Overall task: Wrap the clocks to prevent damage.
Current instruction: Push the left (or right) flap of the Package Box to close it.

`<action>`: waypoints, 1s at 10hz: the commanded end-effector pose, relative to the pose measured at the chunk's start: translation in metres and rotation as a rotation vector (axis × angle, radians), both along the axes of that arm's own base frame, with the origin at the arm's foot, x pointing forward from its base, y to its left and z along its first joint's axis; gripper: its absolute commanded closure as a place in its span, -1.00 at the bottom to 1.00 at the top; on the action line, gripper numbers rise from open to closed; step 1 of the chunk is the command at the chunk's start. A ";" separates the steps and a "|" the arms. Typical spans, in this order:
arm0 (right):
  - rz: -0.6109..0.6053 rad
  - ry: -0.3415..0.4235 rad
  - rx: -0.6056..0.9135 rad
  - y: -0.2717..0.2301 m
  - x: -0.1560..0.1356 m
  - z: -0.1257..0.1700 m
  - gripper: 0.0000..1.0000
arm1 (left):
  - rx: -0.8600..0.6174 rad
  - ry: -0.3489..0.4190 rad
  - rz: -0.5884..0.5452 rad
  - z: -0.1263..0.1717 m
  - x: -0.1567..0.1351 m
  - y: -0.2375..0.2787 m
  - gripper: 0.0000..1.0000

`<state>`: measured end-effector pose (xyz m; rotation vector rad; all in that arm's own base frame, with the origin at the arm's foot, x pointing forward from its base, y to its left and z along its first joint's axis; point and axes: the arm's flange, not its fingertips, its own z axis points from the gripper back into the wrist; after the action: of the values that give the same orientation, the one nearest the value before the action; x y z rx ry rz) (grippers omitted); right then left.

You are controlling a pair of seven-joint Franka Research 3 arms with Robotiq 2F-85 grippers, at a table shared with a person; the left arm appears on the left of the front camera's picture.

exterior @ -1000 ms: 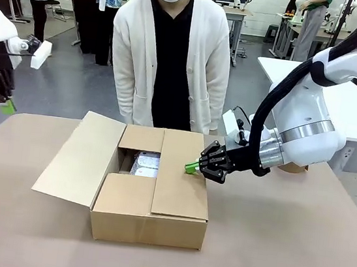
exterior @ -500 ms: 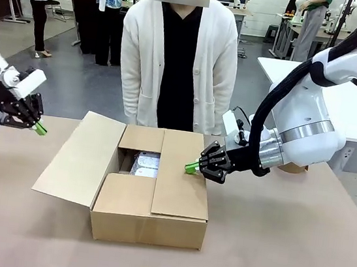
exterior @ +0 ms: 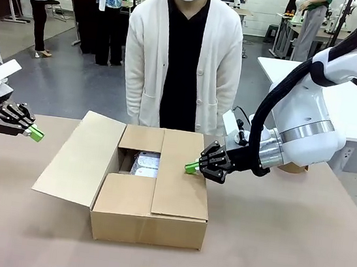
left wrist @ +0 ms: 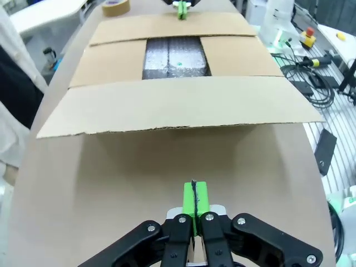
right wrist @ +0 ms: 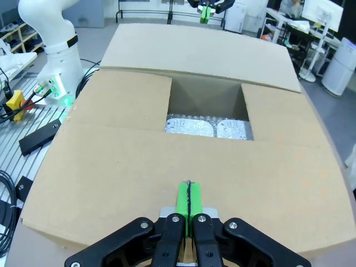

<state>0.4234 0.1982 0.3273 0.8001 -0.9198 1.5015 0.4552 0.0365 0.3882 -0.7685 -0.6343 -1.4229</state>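
Inside the cardboard box (exterior: 147,225), in the gap between its folded flaps, lies the bubble-wrapped bundle of clocks (exterior: 146,165), silvery and set below the box's rim. The right gripper (exterior: 192,167) has its green pads pressed together with nothing between them, its tip on or just above the box's right-hand flap (exterior: 181,186), which lies flat over the top; whether it touches the cardboard I cannot tell. From that tip the bundle lies straight ahead and lower, near, and the part that shows runs crosswise to the fingers' line. The left gripper (exterior: 36,134) is likewise closed on nothing and hangs above the counter (exterior: 281,252) well off the box's left side, beyond the long flap (exterior: 77,156) that stands open and slopes outward. So the right arm is much the nearer to the clocks, while the left is placed for that open flap, on which I judge the next move turns. The right wrist view shows two rounded lobes in the wrap; the left wrist view shows a roll of brown tape (left wrist: 115,6) beyond the box's far side; the front view adds a person (exterior: 182,55) standing behind the box.
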 end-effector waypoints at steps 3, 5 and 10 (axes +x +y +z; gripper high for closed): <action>-0.005 0.006 -0.007 0.000 0.000 -0.005 0.98 | -0.009 -0.037 -0.031 0.000 0.000 0.003 0.99; -0.005 0.006 -0.007 0.000 0.000 -0.005 0.98 | -0.062 -0.044 0.008 -0.022 0.008 -0.006 0.99; -0.005 0.006 -0.007 0.000 0.000 -0.005 0.98 | -0.323 -0.009 0.039 -0.086 0.021 -0.027 0.99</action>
<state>0.4234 0.1982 0.3273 0.8001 -0.9197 1.5015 0.4749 0.0095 0.3031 -0.9635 -0.8295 -1.2771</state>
